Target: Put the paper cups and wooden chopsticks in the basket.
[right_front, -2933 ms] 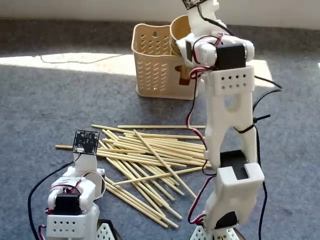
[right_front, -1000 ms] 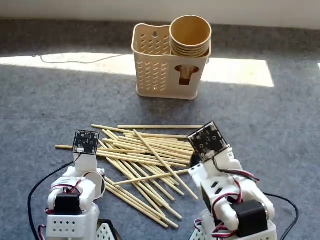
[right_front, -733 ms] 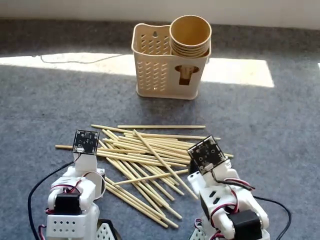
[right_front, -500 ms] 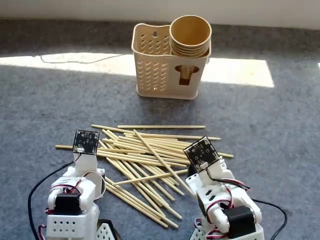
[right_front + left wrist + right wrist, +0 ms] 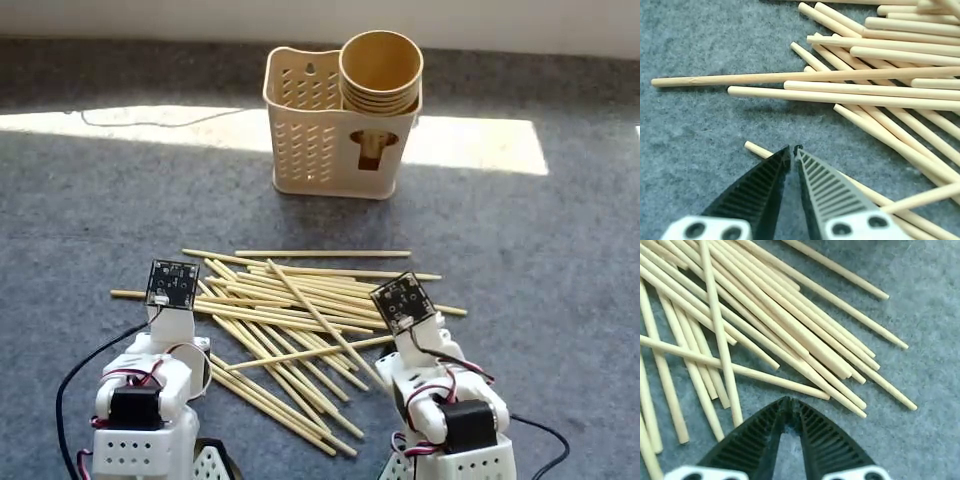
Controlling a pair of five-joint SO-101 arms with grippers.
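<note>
From above, the paper cups [image 5: 380, 62] sit stacked in the basket [image 5: 310, 130], and the wooden chopsticks [image 5: 300, 300] lie scattered on grey carpet [image 5: 560, 250], apart from it. The left wrist view shows the left gripper [image 5: 791, 151] clenched empty over one stick's end. The right wrist view shows the right gripper [image 5: 789, 402] clenched empty at the pile's edge.

On my right wrist feed I see the gripper [image 5: 791, 407] over the grey carpet [image 5: 925, 310], its black ribbed jaws meeting tip to tip with nothing between them. Just beyond the tips lie the chopsticks [image 5: 790, 332], loosely fanned, several crossing.
</note>
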